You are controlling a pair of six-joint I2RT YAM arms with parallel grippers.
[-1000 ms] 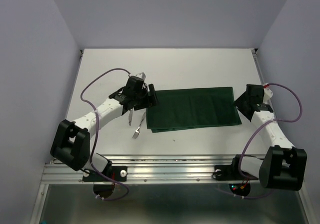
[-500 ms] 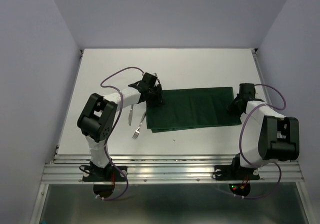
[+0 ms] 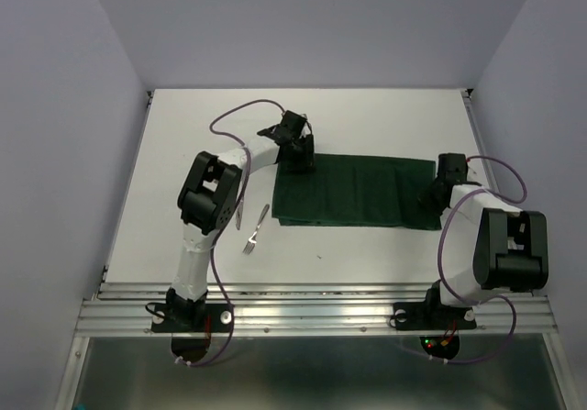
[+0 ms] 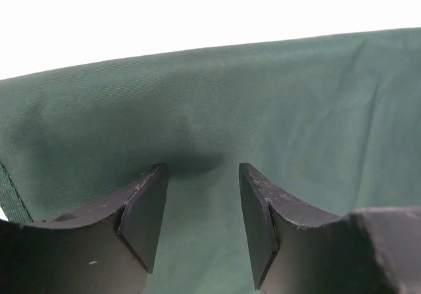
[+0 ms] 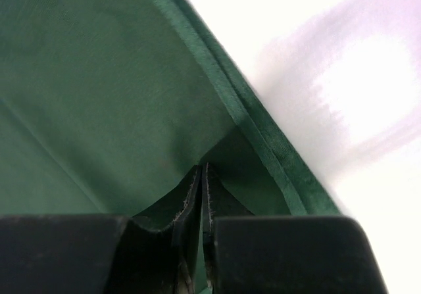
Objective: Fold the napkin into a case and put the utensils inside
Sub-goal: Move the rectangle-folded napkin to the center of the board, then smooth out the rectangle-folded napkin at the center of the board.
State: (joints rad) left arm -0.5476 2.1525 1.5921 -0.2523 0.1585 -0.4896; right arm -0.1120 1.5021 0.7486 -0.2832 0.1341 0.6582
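Dark green cloth, the napkin point(image 3: 353, 192), lies flat as a wide rectangle in the middle of a white table point(image 3: 385, 121). It has not yet been made into a case. A silver fork point(image 3: 254, 229) lies on the bare table just off the napkin's near left corner. A sliver of the knife point(image 3: 239, 216) shows beside it, mostly hidden by the left arm point(image 3: 225, 185).

The left arm reaches far forward, its wrist bent over the napkin's far left corner. In its wrist view the left fingers point(image 4: 141, 215) stand apart, with cloth lying between and beyond them and nothing visibly pinched. The right arm point(image 3: 500, 245) is folded back tightly, its wrist low at the napkin's right edge. The right fingers point(image 5: 189, 202) are pressed together on the cloth just inside the hemmed edge, and the fabric rises into a small peak at their tips.

The step in hand appears to be sliding and turning the flat napkin on the table, with its left end pushed back. To fold it well afterwards, the left fingers would probably need to close on their corner before either end is raised. Both ends should then rise and travel together, keeping the cloth taut so that edge meets edge squarely (how many layers the right fingers hold cannot be told). The cutlery sits near the left corner, so the moving cloth should stay clear of it.
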